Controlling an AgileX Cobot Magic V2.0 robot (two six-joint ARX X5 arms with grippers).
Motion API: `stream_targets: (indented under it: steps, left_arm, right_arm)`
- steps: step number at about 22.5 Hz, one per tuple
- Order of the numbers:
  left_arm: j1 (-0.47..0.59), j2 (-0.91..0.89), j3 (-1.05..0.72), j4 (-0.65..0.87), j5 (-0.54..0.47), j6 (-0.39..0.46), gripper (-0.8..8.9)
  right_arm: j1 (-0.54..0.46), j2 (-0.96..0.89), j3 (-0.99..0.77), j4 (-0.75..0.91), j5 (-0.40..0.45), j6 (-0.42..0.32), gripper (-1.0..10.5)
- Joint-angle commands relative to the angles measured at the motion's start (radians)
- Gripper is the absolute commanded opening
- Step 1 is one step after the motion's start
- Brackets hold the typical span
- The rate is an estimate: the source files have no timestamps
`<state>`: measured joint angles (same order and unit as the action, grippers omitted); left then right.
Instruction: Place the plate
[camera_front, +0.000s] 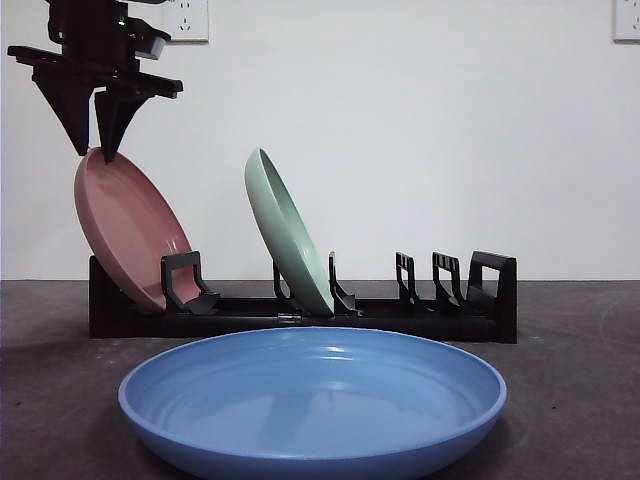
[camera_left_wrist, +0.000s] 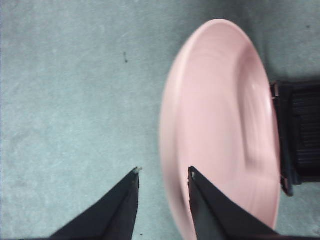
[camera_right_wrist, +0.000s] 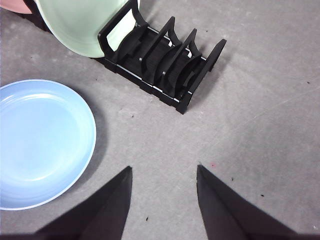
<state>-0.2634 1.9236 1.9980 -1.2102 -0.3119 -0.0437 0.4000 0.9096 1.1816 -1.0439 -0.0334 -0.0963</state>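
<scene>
Left gripper (camera_front: 97, 150) pointing down at pink plate (camera_front: 128, 232) rim, jaws apart, maybe touching, plate in rack (camera_front: 300, 312)

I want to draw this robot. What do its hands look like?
Each hand is two flat black jaws that narrow to sharp points, like long triangles. The left gripper has plain black tips. The right gripper is the same plain matte black. From the front, the left gripper hangs from a blocky black body with flat side wings. No cables or markings show.

Pink plate (camera_front: 125, 228) leans tilted in end slot of black rack (camera_front: 470, 318), rim up, glossy, round.
</scene>
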Motion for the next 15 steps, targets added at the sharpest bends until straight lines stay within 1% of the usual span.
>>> stream_targets:
  steps: [1,3,6,12,14,15]
  left_arm:
    - [0.003,0.027,0.033,-0.001,-0.005,0.006,0.79]
    - [0.005,0.027,0.033,-0.001,0.003,0.006,0.23]
    - [0.005,0.028,0.033,0.003,0.026,0.006,0.17]
    - [0.005,0.028,0.034,-0.002,0.025,0.006,0.17]
    - [-0.004,0.027,0.034,-0.009,0.003,0.006,0.17]
    - [-0.01,0.027,0.036,-0.02,-0.034,0.006,0.17]
  right_arm:
    - [0.004,0.002,0.01,0.002,-0.003,0.011,2.0]
    - [0.004,0.002,0.01,0.002,-0.003,0.011,2.0]
    - [0.004,0.002,0.01,0.002,-0.003,0.011,2.0]
    - [0.004,0.002,0.01,0.002,-0.003,0.011,2.0]
    - [0.004,0.002,0.01,0.002,-0.003,0.011,2.0]
    - [0.004,0.002,0.01,0.002,-0.003,0.011,2.0]
